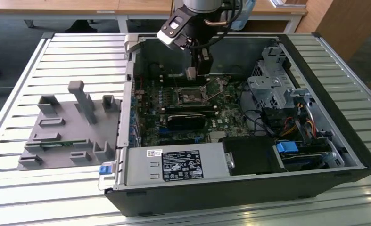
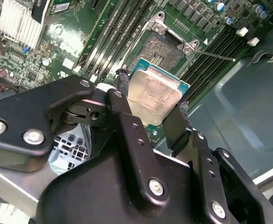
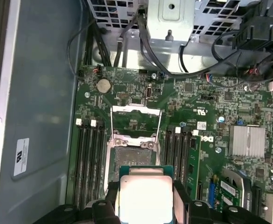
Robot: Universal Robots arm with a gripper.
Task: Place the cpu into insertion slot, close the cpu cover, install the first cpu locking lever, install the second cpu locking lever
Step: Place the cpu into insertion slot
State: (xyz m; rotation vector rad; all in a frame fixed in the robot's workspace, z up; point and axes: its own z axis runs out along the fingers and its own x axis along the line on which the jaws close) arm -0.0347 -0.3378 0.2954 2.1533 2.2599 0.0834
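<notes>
In the exterior view, we see the black two-fingered gripper (image 1: 196,71) hanging inside the open black computer case (image 1: 248,197), which lies on the slatted metal tabletop (image 1: 47,188). It holds the small square tan-silver cpu (image 1: 190,73) over the green motherboard (image 1: 151,117), near the dark square insertion slot (image 1: 192,95) but not in it.

In the second wrist view, the fingers (image 2: 123,88) are closed on two opposite edges of the chip, and the socket lies bare beyond it.

In the first wrist view, the thin grey metal cpu cover (image 3: 136,109) stands flipped open past the socket (so nothing bars the way down).

We judge that this step wants the chip kept level, squared to the socket's rim, and lowered straight without sliding across the contacts.
</notes>
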